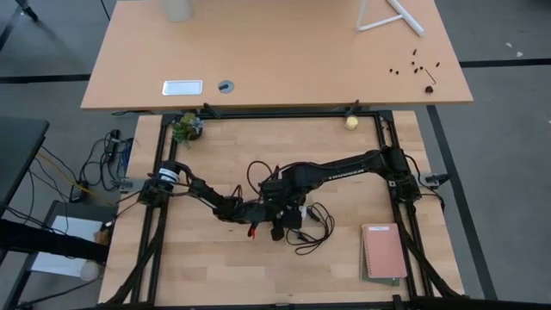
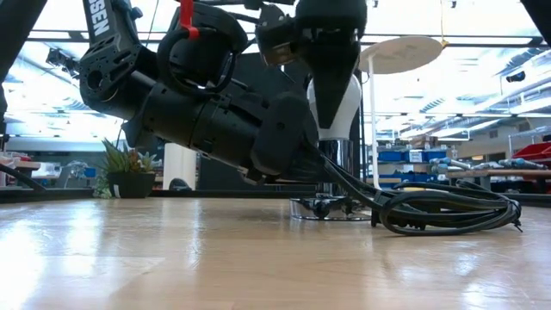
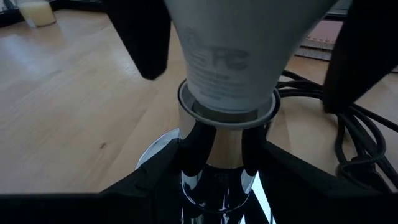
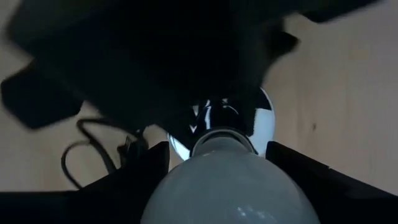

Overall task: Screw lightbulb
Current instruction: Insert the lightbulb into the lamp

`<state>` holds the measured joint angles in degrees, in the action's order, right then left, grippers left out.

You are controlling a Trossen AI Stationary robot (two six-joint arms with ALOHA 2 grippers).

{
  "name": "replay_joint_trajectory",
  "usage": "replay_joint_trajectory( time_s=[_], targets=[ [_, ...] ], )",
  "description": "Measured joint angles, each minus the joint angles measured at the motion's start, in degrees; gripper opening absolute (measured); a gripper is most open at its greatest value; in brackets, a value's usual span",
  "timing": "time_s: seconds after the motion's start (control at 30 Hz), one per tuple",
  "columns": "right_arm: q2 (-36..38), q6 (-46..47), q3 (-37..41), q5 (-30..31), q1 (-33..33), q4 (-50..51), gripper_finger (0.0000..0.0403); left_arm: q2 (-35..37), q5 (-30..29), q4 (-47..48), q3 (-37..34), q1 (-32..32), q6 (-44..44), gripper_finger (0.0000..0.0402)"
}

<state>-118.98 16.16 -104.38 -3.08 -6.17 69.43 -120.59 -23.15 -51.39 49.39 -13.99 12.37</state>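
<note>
Where arms cross, lightbulb [image 3: 230,56] shows only partly.

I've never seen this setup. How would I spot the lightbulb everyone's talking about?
Look at the middle of the wooden table, where the two dark arms meet. There a shiny chrome socket stands upright beside a coil of black cord, held by the left gripper. The lightbulb sits in its top: white and pear-shaped, the only pale thing there.
</note>
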Motion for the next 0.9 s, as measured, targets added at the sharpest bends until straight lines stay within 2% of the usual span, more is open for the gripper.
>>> replay_joint_trajectory(
  time_s=[0.27, 0.4, 0.77, 0.9],
  targets=[
    [0.37, 17.92, 1.57, 2.00, 0.04, -1.21, 0.0258, 0.02, -0.14, 0.11, 0.00, 0.01, 1.28, 0.0202],
    [0.37, 25.68, 1.67, 2.31, 0.12, -1.78, 0.0264, 0.02, -0.48, -0.01, -0.03, 0.01, 1.46, 0.0202],
    [0.33, 44.11, 1.73, 2.05, 0.74, -1.12, 0.0262, -0.01, -2.70, -0.25, -0.04, -0.05, 1.45, 0.0202],
    [0.31, 48.00, 1.75, 1.96, 0.82, -1.11, 0.0266, -0.01, -3.21, -0.31, -0.04, -0.05, 1.36, 0.0202]
  ],
)
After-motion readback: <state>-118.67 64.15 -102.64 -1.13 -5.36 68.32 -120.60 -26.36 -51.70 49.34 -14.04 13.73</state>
